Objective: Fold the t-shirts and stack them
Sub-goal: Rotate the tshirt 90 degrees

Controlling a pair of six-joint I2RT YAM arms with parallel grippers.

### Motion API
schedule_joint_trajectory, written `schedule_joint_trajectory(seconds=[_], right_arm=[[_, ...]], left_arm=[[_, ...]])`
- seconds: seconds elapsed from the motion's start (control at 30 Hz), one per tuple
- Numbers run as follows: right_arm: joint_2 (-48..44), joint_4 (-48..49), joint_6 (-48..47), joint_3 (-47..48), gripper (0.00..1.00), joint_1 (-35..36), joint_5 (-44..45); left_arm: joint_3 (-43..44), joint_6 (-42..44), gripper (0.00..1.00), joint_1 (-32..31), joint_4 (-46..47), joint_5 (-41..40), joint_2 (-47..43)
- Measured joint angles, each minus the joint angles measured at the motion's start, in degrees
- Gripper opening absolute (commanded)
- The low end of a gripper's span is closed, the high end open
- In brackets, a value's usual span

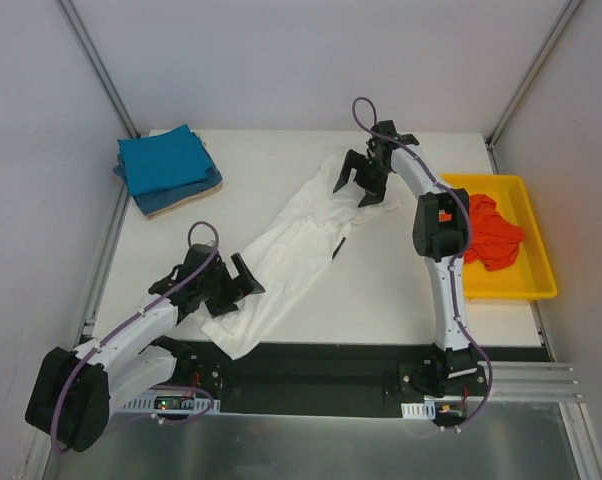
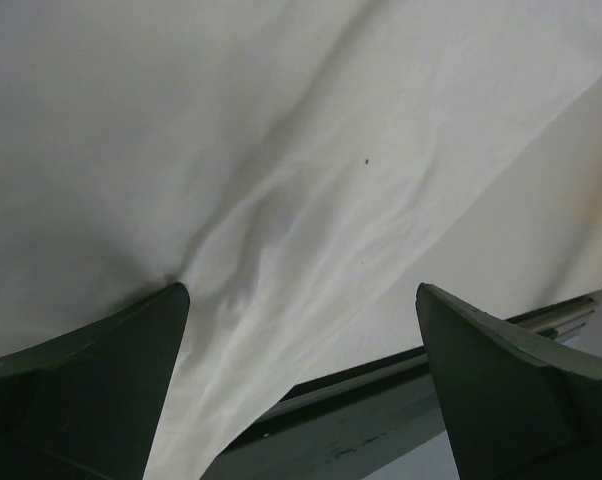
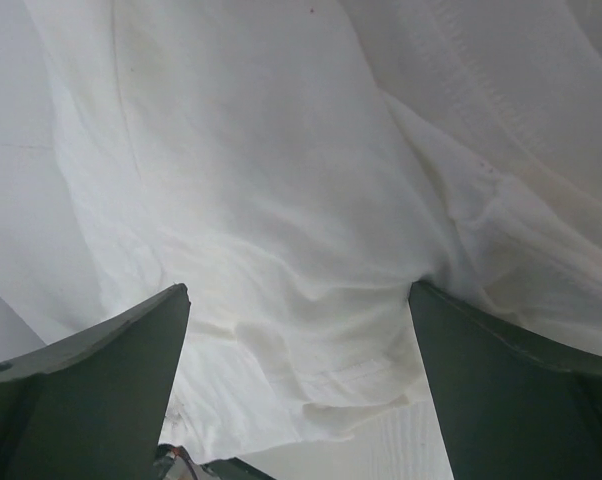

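White shirt (image 1: 291, 250) lies as a long strip across the table (image 1: 401, 290), axis 7 to 1 o'clock. I hold the left gripper (image 1: 226, 282) over its 7 o'clock end and the right gripper (image 1: 361, 185) over the 1 o'clock end. Both have jaws wide apart, possibly touching cloth. Folded stack (image 1: 166, 170) sits at 10 o'clock, tray (image 1: 541, 285) at 3.

The right arm (image 1: 441, 225) is covering part of the orange-red t-shirt (image 1: 496, 235). The teal-blue t-shirts (image 1: 161, 160) are hiding most of the tan t-shirt (image 1: 203, 190). In both wrist views the white t-shirt (image 2: 281, 150) is running past the picture edges, and the fingers (image 2: 101, 390) are being cut off below.
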Motion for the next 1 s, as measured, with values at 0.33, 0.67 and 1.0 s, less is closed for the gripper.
schedule_joint_trajectory(seconds=[0.33,0.67,1.0], right_arm=[[4.6,2.5,0.1,7.9,0.96,0.3,-1.3],[3.6,4.3,-4.0,8.9,0.96,0.3,2.1],[-27.4,3.4,-8.9,-12.8,0.96,3.0,8.3]], left_arm=[[6.1,-8.4,0.99,-22.3,5.4,-2.4,12.8],[22.5,-8.3,0.99,-38.5,6.6,-1.7,30.8],[23.8,-4.1,0.99,-38.4,-1.7,-11.5,13.9]])
